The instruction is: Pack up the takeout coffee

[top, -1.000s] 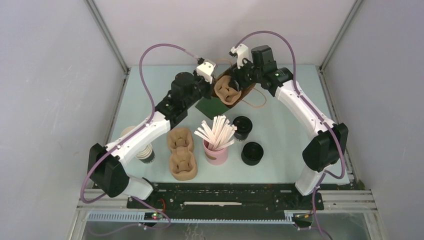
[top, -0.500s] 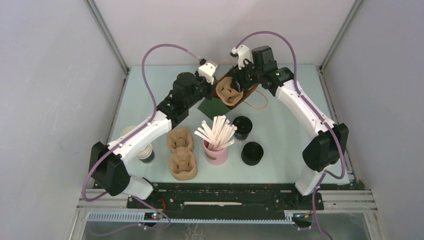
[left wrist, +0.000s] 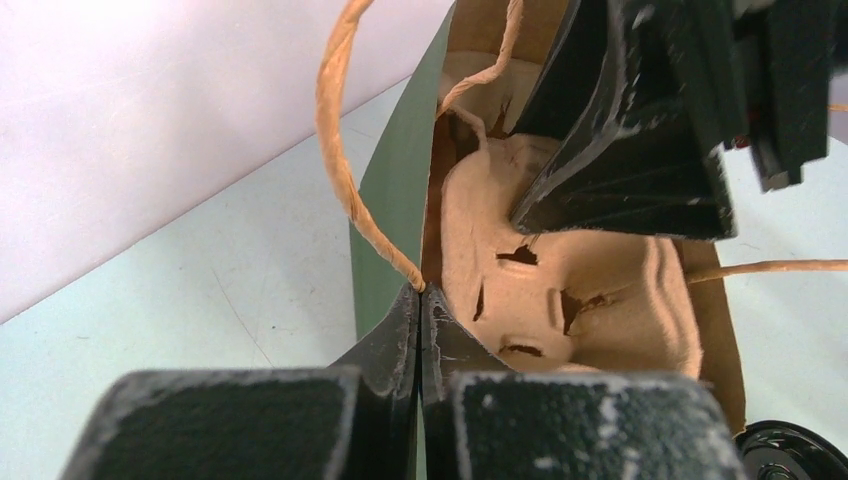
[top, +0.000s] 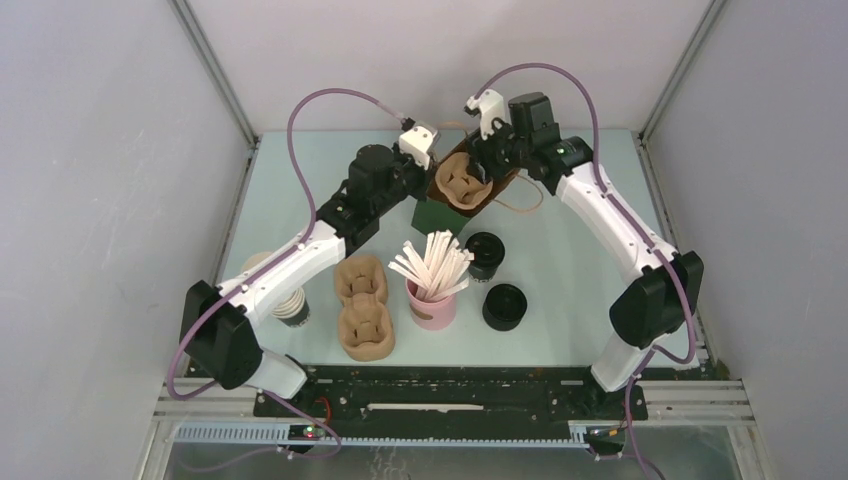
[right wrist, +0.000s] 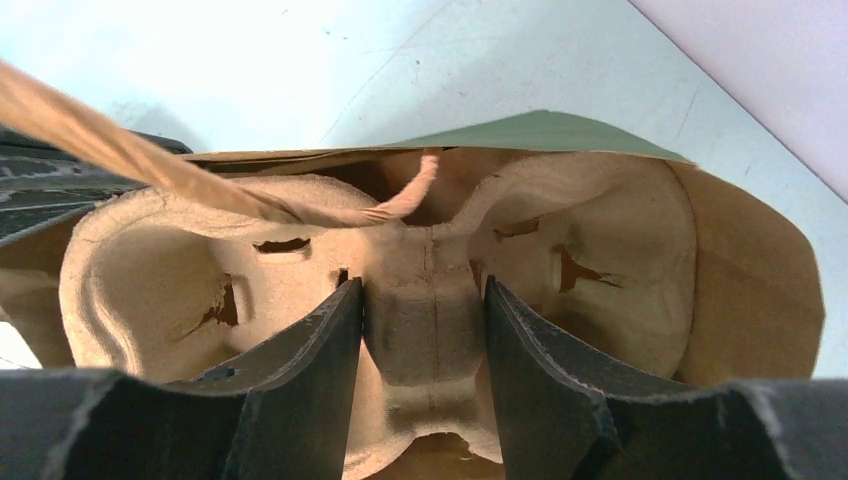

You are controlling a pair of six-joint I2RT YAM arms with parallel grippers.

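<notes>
Coffee cup (top: 484, 253) stands on the table (top: 570, 270) beside the straw holder (top: 431, 306), near the bag (top: 432, 212); left gripper (left wrist: 420, 300) pinches the bag's rim, right gripper (right wrist: 424, 300) clamps the cardboard tray (right wrist: 620, 240) inside

The coffee (top: 484, 252) was a small black paper cup closed by a round black plastic lid. It stood upright on the worktop (top: 570, 260), near the middle, with the lid seated level. It stood just right of the pink straw holder (top: 431, 306) and beyond the squat lid stack (top: 504, 306), apart from both. It stood free of any grip.
</notes>
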